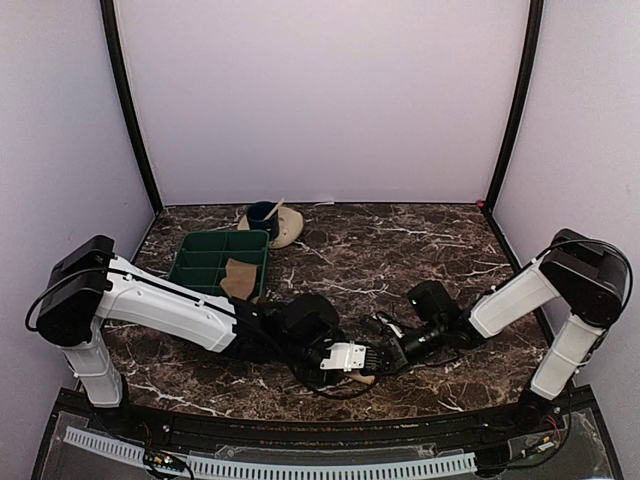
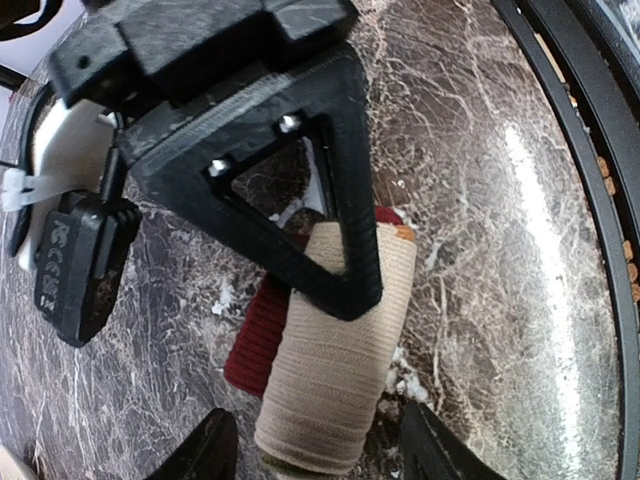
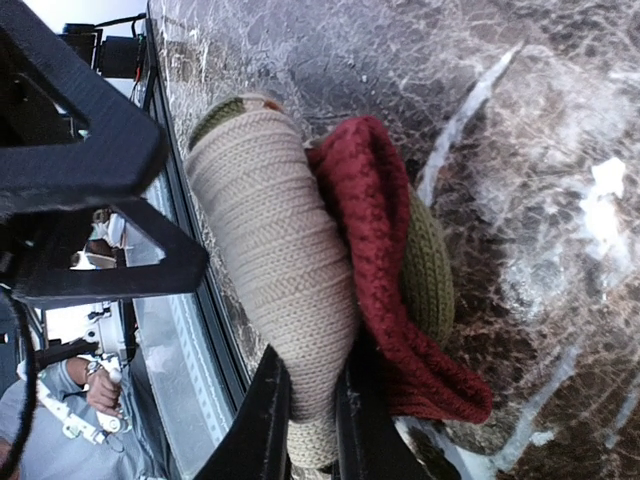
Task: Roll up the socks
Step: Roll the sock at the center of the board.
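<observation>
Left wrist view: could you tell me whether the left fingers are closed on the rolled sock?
No, the left fingers stand wide apart, flanking the rolled sock.

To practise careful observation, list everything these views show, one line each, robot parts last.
rolled tan knit sock: one; tan, red, olive; between the grippers
flat tan cloth sock: one; tan; on tray's right edge
green plastic compartment tray: one; green; left of centre
beige round saucer: one; beige; behind the tray
dark blue cup: one; blue; on the saucer
dark marbled table: one; brown-black; under everything
left gripper: one; black; open, over the roll
right gripper: one; black; shut on the roll
</observation>
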Robot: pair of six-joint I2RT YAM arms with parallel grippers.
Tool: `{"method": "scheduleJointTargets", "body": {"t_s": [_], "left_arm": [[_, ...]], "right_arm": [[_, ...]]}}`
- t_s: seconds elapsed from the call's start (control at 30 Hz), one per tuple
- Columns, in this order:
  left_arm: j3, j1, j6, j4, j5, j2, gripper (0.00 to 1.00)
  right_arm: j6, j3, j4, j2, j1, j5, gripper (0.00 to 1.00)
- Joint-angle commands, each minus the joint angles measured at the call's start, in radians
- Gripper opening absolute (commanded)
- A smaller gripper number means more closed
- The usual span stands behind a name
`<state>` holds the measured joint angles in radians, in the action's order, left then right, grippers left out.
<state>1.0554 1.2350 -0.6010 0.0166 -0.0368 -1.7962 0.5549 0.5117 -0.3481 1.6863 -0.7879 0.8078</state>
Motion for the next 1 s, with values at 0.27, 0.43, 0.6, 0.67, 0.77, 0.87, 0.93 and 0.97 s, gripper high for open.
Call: {"method": "scheduleJointTargets", "body": {"t_s": [0.27,0.43,0.6,0.67,0.77,0.87,0.93,0.97], "left_arm": [[0.015,0.016,-0.06,-0.046,-0.031,-0.069,0.58],[0.033,0.017,-0.072,-0.046,-0.033,-0.098,0.54],[0.037,0.016,-0.075,-0.047,-0.034,-0.103,0.49],[0.037,0.017,-0.075,-0.045,-0.031,-0.102,0.44],[0.04,0.017,-0.074,-0.032,-0.021,-0.101,0.35],[0.041,0.017,-0.07,-0.017,-0.007,-0.104,0.27],[0.042,0.017,-0.064,-0.01,0.001,-0.107,0.24],[0.043,0.016,-0.061,-0.006,0.004,-0.11,0.22]], "right_arm": [[-0.036,0.022,0.097,0.045,0.016,0.041,0.0],[-0.047,0.031,0.112,0.054,0.022,0.051,0.0],[-0.063,0.042,0.136,0.063,0.028,0.059,0.0],[-0.069,0.047,0.146,0.062,0.033,0.061,0.0],[-0.081,0.055,0.164,0.064,0.04,0.063,0.0],[-0.088,0.06,0.178,0.065,0.046,0.066,0.0],[-0.091,0.063,0.186,0.064,0.049,0.067,0.0],[-0.093,0.063,0.19,0.063,0.051,0.065,0.0]]}}
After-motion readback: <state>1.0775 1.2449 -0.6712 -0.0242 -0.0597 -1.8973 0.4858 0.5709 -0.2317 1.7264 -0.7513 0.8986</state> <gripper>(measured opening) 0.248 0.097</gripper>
